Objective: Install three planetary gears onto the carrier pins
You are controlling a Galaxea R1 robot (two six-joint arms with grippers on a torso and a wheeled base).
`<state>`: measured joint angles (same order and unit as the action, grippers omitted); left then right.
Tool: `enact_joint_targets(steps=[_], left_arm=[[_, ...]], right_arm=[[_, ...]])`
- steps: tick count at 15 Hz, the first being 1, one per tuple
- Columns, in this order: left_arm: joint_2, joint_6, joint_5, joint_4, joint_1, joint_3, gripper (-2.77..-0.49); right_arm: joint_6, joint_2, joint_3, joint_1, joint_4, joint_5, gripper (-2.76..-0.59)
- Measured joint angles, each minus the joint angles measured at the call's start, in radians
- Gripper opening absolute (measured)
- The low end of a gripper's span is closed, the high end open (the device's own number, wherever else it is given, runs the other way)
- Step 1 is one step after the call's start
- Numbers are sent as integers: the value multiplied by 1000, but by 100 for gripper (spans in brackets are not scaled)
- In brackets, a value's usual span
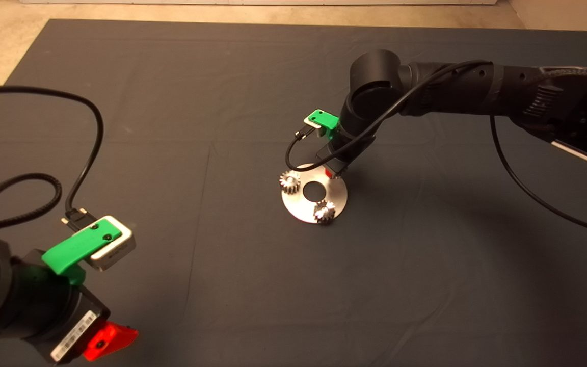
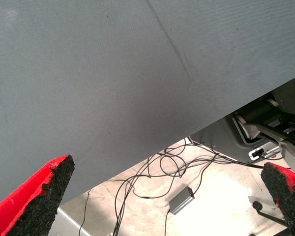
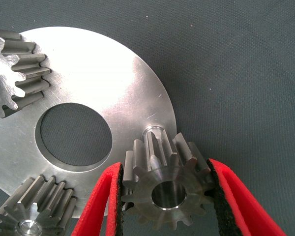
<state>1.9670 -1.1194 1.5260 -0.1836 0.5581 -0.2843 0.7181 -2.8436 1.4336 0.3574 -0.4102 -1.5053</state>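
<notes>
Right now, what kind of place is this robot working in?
It looks like a robot test lab or workshop, though that's a guess. A dark mat covers the table, loose cables trail over the bare floor, and the right gripper holds a steel gear just beside a pin on a shiny disc.

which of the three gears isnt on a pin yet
The gear clamped between the right gripper fingers. It hangs just beside the bare pin, while the other two gears already sit on the disc.
</notes>
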Motion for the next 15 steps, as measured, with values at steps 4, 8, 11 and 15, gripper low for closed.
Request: enact_joint_targets(steps=[4,8,11,15], left_arm=[[0,0,0,0,0,0,-49],[0,0,0,0,0,0,-49],[0,0,0,0,0,0,-49],[0,0,0,0,0,0,-49]], right_arm=[[0,-2,3,0,1,-2,-241],[0,-2,3,0,1,-2,-241],[0,-5,5,0,1,-5,-241],[-16,-30,50,5,22,-23,-241]])
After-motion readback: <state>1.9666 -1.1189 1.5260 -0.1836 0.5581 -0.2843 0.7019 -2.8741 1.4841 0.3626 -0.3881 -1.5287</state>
